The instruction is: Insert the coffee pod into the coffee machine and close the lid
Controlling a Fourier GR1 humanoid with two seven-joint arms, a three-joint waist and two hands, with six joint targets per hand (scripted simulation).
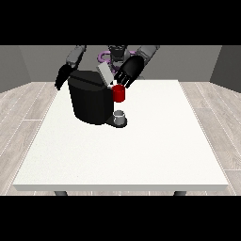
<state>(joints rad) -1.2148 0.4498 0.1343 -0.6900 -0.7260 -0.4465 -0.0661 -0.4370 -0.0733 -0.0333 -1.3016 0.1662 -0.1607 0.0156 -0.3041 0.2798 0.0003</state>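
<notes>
Front view, items as they stand.

Coffee machine [89, 101]: black, squat, at the far left-centre of the white table [141, 155]. Its lid [104, 74], a pale grey flap, is raised and tilted back, so closing is not done.

Red thing at the machine [119, 93]: a small red cylinder at the front right of the machine's top, just under the raised lid.

Grey thing [120, 114]: small, cup-like, seated on the machine's low base plate below the red thing. I cannot tell whether it is the coffee pod or a cup on the drip stand, so the pod's place is not settled from here.

Hand at the view's right [129, 73]: black, hanging over the red thing and beside the lid, fingers spread downward and fairly straight; nothing plainly held.

Hand at the view's left [62, 77]: black, behind the machine's far left corner, hanging down; how its fingers lie I cannot tell, nor see anything in it.

Progress, by my judgement: the insertion stage is under way at the machine's mouth; whether the pod is in is not shown; lid closing remains.
</notes>
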